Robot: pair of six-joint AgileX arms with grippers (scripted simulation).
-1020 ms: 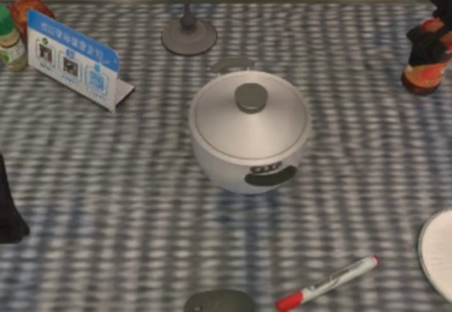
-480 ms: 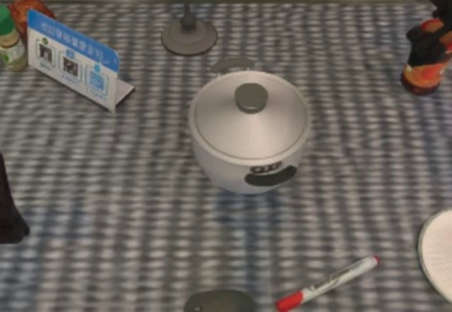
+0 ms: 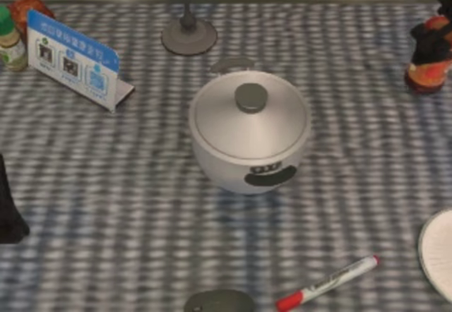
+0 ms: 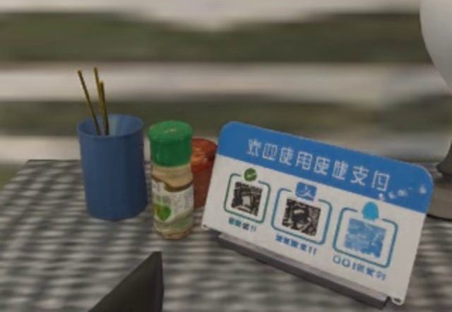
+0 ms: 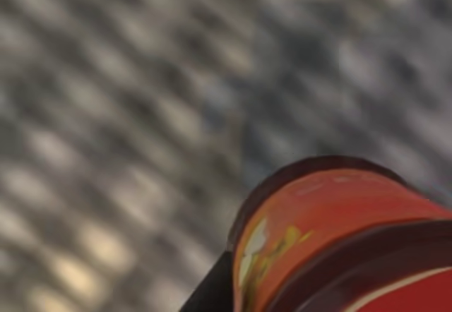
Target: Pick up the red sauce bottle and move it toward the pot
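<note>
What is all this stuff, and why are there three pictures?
It's a pretend, computer-drawn robot with two arms. One camera looks down from above; one sits on each wrist. On the table stands a silver pot. The right gripper, at the far right edge, is on the red sauce bottle, which its wrist camera sees very close. The left arm waits at the left edge. Its camera sees a green-capped bottle, a blue cup and a sign. There's also a marker pen.
</note>
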